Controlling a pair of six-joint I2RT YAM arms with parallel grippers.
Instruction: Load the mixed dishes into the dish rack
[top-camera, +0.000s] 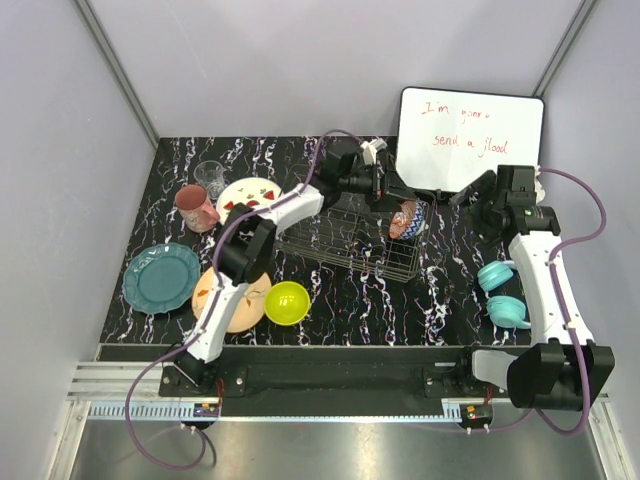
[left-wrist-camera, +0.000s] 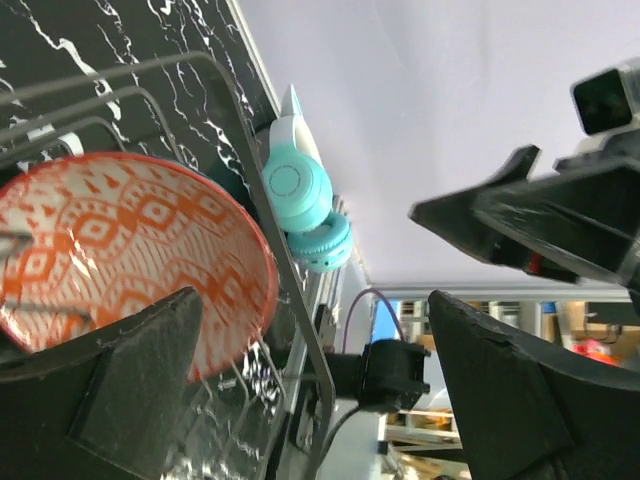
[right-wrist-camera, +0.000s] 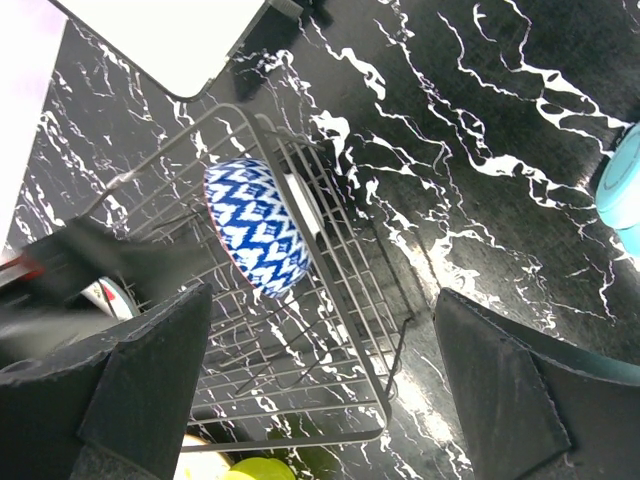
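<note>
only the patterned bowl (right-wrist-camera: 255, 235) is in the dish rack (top-camera: 335, 243) (eight more wait outside); left gripper (left-wrist-camera: 312, 297), right gripper (right-wrist-camera: 322, 292) both spread, empty

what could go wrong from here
The red-white patterned bowl stands on edge at the end of the dark wire dish rack; it could tip over. The open left pincer has a finger beside its rim and might snag it. The right pincer hangs close; arms may collide.

1. Top external: high behind the bases, facing down over the whole black marbled desk (top-camera: 340, 300).
2. Left wrist: close, sideways, at the dark wire dish rack (top-camera: 345, 240).
3. Right wrist: higher, tilted down; all three share the rack.
</note>
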